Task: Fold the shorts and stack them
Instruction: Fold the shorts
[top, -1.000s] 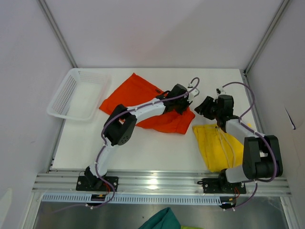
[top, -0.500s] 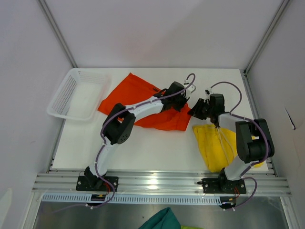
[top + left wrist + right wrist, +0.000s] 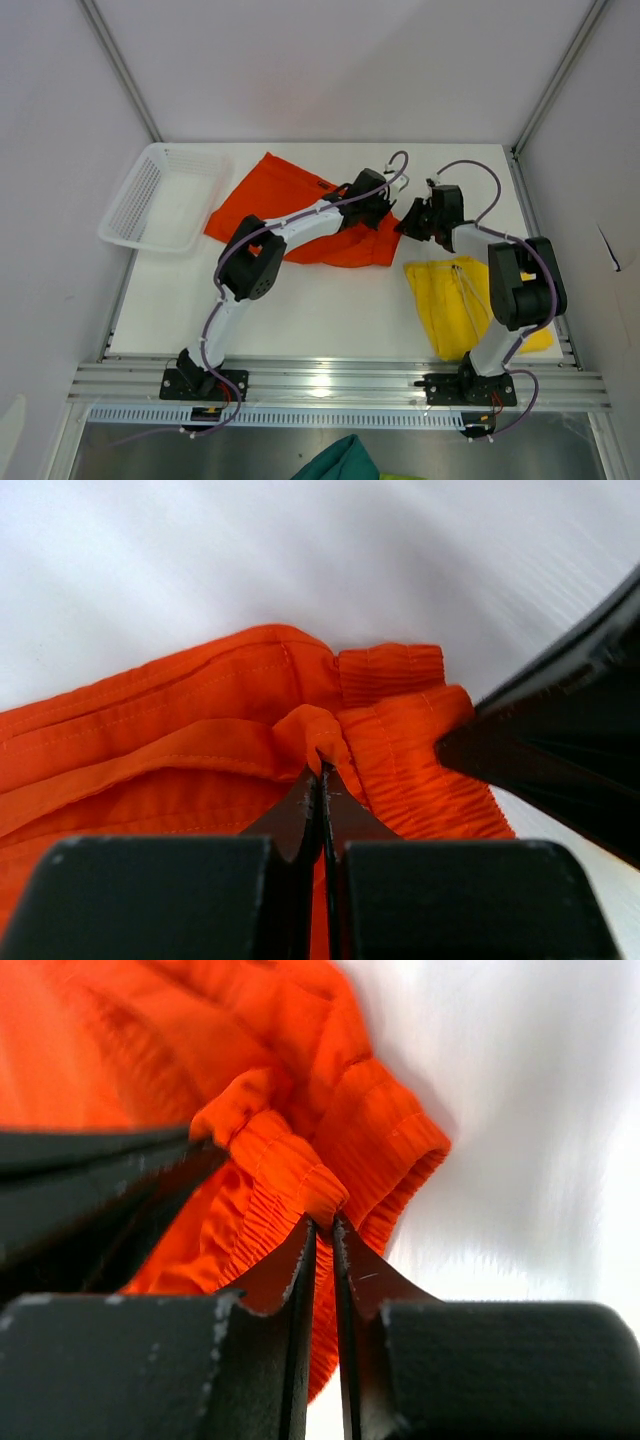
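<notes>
Shorts in bright orange-red, the orange shorts [image 3: 275, 195], lie spread over the far middle of the white counter [image 3: 330, 300], one corner reaching toward a white mesh basket [image 3: 130, 205] at the far left. Both arms meet at the right end of that garment, at its gathered waistband. The left pincer [image 3: 386, 208] is clenched on a small raised fold of orange fabric just beside the elastic, its two black fingers pressed flat together in its wrist view. The right pincer [image 3: 404, 226] comes in from the right, close to the other one, and its fingers stand only a thin slit apart; it looks to be nipping the ribbed edge of the waistband between its tips, though the close view is blurred. The yellow shorts [image 3: 445, 300] lie flat on the near right of the counter, apart from the orange pair, with white drawstrings [image 3: 470, 295] trailing across them, partly under the right arm.
</notes>
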You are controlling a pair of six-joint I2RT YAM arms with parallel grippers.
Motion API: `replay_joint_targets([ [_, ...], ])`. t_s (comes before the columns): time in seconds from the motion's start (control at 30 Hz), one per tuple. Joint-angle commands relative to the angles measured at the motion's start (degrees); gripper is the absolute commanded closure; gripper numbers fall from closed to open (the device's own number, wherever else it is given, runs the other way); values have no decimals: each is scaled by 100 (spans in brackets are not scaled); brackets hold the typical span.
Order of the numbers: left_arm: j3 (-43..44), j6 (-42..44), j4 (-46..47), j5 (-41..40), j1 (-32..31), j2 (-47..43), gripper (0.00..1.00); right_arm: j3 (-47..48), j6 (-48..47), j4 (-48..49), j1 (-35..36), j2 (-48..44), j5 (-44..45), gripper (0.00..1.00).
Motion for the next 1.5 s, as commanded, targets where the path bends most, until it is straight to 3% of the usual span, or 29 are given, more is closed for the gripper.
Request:
replay_joint_targets([
  [0.0,369,-147,-188,-29,-11,200,100,676,-107,-550,30,433,578,88],
  [0.2,510,-235,-312,24,-11,376,100,896,7,-1192,-22,626,1035,84],
  [0.3,545,-226,-320,95,-11,420,100,915,33,-1229,-75,653,896,58],
  [0.33,597,-235,-338,130,-11,455,100,836,77,-1141,-110,549,834,44],
  [0.43,633,-226,-399,130,-11,517,100,458,174,-781,-285,102,448,24],
  [0.57,668,-235,-434,209,-11,543,100,150,262,-640,-453,-287,-158,15],
  [0.83,642,-410,-470,270,-11,543,100,-131,648,-43,-541,143,-1363,13],
  [1.17,642,-446,-514,349,-11,552,100,-17,807,2,-523,785,-1566,13],
  [1.37,624,-463,-522,367,-11,561,100,18,974,116,-444,1005,-1742,19],
  [1.47,642,-472,-531,385,-3,570,100,-43,1088,274,-427,996,-1864,32],
])
